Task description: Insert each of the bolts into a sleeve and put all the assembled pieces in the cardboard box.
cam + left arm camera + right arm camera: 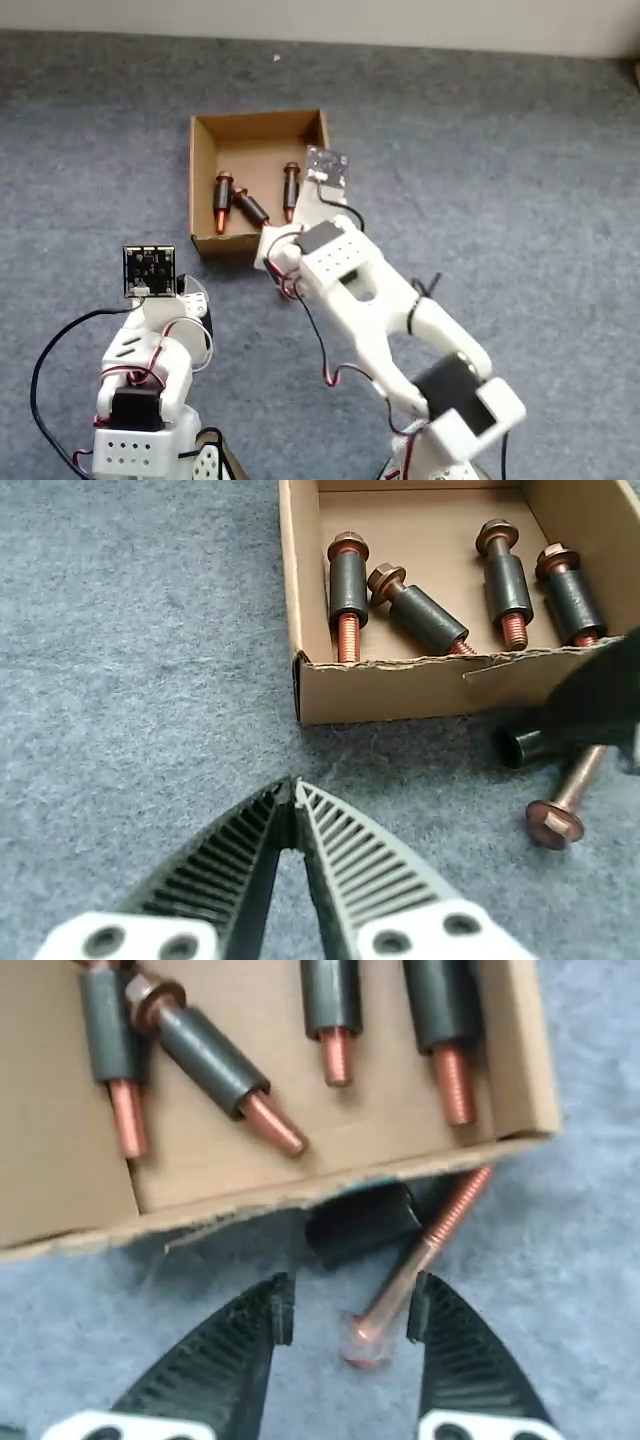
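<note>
The cardboard box (205, 180) holds several bolts in dark sleeves: one (347, 590), another leaning beside it (425, 610), a third (507, 580). On the carpet just outside the box's near wall lie a loose black sleeve (360, 1222) and a bare copper bolt (420, 1260), also seen as the sleeve (525, 745) and bolt (565, 805). My right gripper (350, 1310) is open, with the bolt's head end between its fingers. My left gripper (293, 798) is shut with nothing in it, low over the carpet, short of the box's near left corner.
Grey carpet covers the whole surface. The right arm (350, 280) stretches over the box's near right corner. The left arm (150, 340) stands at the front left. The box wall (300, 1195) is close behind the loose parts.
</note>
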